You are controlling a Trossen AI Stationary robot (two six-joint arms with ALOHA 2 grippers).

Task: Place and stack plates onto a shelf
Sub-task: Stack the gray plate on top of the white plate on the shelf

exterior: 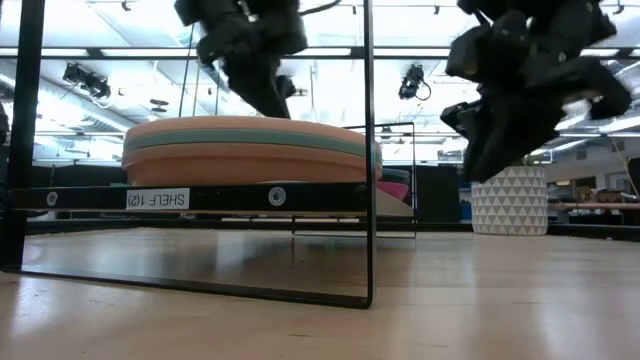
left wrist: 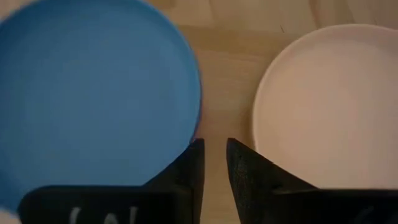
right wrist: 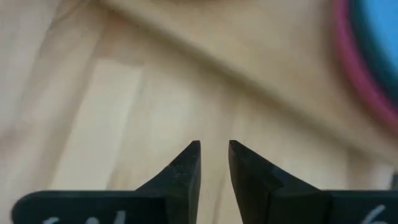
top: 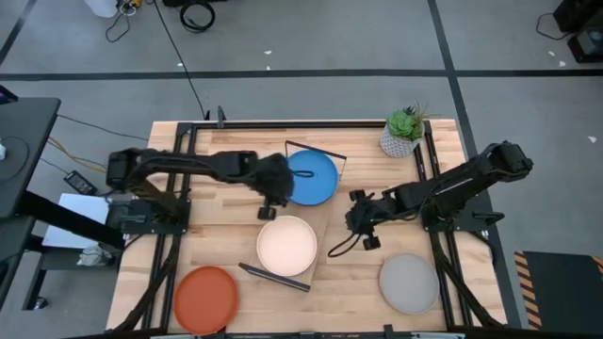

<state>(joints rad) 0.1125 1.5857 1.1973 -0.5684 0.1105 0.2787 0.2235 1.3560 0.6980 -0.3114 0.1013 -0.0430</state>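
The shelf (top: pixel 325 215) lies slantwise at mid-table. On it stand two stacks: one topped by the cream plate (top: pixel 286 245), with teal and terracotta rims beneath it in the low view (exterior: pixel 250 150), and one with the blue plate (top: pixel 311 177) on the magenta plate (right wrist: pixel 348 56). The orange-red plate (top: pixel 205 299) and the grey plate (top: pixel 409 282) rest flat on the tabletop near its near edge. My left gripper (top: pixel 273 205) hovers shut above the gap between the blue plate (left wrist: pixel 93 87) and the cream plate (left wrist: pixel 329 99). My right gripper (top: pixel 361 226) hangs part open over the shelf's right edge, holding nothing.
A potted plant in a white patterned pot (top: pixel 402 132) stands at the far right corner. The shelf's black wire frames (top: pixel 273 277) rise at its two short ends. Black arm mounts flank the table's left and right sides.
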